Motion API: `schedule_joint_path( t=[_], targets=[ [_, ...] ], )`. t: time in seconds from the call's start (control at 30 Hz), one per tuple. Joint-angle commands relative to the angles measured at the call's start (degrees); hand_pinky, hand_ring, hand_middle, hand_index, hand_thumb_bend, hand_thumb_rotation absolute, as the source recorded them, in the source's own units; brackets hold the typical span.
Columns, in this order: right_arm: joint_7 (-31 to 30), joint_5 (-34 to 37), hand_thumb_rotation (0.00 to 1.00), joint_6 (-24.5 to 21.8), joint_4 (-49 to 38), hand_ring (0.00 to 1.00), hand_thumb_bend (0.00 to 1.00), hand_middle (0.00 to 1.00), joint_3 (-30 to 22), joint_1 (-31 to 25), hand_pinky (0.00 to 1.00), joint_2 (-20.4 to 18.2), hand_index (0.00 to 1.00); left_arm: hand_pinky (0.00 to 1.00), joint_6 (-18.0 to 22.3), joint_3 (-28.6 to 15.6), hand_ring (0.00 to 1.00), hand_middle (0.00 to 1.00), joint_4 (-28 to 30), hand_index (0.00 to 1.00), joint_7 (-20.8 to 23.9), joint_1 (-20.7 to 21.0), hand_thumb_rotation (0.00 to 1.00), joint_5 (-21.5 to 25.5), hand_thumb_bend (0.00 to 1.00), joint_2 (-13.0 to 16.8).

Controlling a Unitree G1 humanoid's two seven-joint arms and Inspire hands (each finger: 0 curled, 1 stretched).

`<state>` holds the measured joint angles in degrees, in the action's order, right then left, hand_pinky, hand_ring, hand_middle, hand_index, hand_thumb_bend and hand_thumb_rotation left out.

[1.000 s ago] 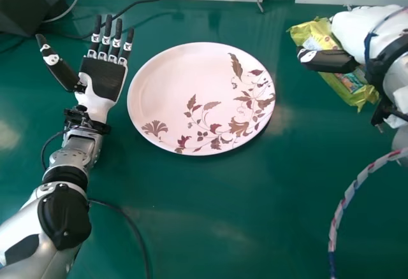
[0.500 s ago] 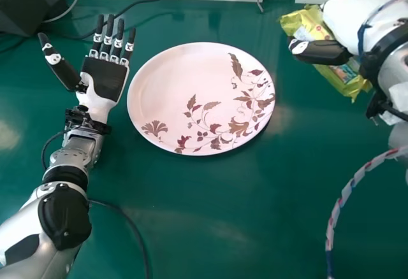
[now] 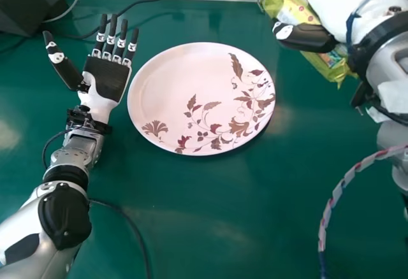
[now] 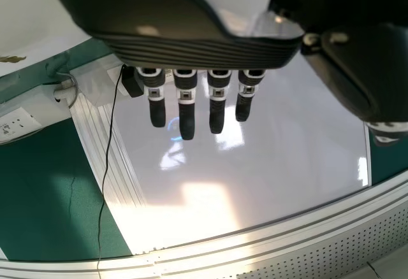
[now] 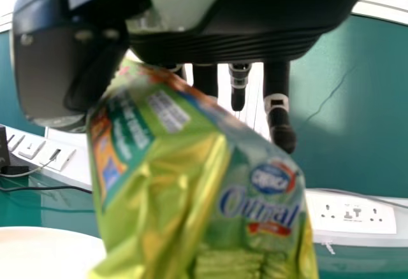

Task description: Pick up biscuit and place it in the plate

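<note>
L hand [image 3: 106, 78] has fingers [image 4: 187, 120] straight, w/ blk cable [image 4: 103, 193] & wht socket plate [image 4: 18, 125] beyond.

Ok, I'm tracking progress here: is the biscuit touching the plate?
Apart. The head view plainly shows a strip of green table between the biscuit, held in the right hand, and the plate.

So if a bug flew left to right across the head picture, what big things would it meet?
Dark box → open left hand → plate with leaves on it → biscuit pack held by the right hand.
</note>
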<state>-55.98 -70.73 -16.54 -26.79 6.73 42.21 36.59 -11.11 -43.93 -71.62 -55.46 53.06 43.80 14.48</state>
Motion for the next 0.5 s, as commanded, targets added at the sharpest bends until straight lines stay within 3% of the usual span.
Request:
schedule_joint_path(
  t=[0.0,0.47],
  targets=[
    [0.69,-0.51,0.03,0.48,0.35,0.18,0.51,0.29,0.29,2.42,0.16,-0.55,0.49,0.94,-0.04,0.16,0.88,0.95,-0.99,0.96,-0.61,-1.51,0.58,-0.41,0.97,-0.52],
    [1.21,-2.27,0.03,1.42,3.38,0.18,0.51,0.29,3.07,6.14,0.16,-4.68,0.49,0.91,0.49,0.27,0.87,0.93,-1.14,1.00,-0.98,-1.51,0.58,-0.58,0.99,-0.48]
  ],
)
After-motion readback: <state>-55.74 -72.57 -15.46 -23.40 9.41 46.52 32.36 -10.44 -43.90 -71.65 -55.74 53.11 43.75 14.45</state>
